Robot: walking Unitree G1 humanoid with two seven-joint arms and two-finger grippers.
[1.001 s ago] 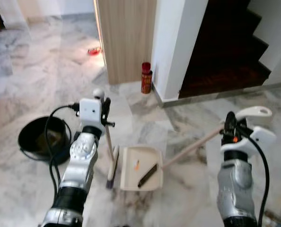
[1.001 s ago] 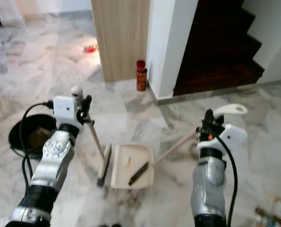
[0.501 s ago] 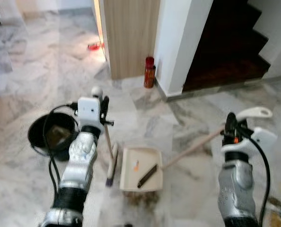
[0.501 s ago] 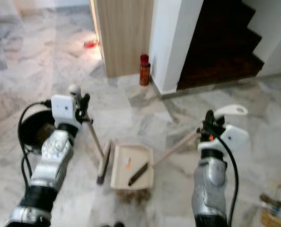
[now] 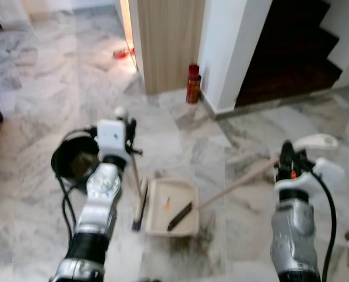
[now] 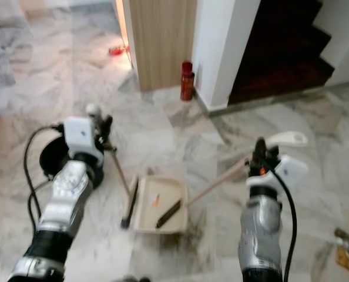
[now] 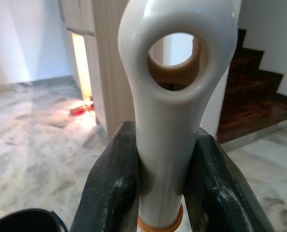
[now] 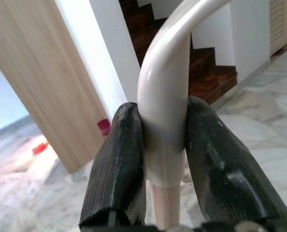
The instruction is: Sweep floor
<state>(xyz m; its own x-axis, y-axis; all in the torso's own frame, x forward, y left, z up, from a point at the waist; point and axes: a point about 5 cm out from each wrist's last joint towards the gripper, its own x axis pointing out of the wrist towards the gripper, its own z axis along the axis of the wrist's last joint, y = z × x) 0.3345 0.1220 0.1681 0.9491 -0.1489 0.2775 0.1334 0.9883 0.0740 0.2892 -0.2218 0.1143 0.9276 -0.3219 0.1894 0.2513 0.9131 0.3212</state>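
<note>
The whole view slides compared with a second ago: the bucket (image 5: 73,161) and red can (image 5: 192,83) sit further along the frame, so the robot itself is shifting, not the tools. Relative to the arms, broom (image 5: 138,197) and dustpan (image 5: 173,207) keep their places, bristle head just beside the pan's left edge. A dark smudge now shows on the floor (image 5: 39,76) at the pan's near edge. My read is that the sweep-in is done or nearly so, and that smudge may need another pass.

The left gripper (image 7: 163,188) pinches the broom's white plastic grip, smooth and glossy with a round hanging hole, black fingers (image 7: 112,188) pressed on either side. The right gripper (image 8: 165,159) clamps the dustpan's curved white handle, which turns into a pale stick running down to the pan.

The pan is a cream, shallow plastic tray; inside lie a thin dark stick-like piece (image 5: 180,215) and a small orange scrap (image 5: 167,203). The floor is polished grey-veined marble. The bucket is black and round, and the panel (image 5: 168,41) behind is pale wood.
</note>
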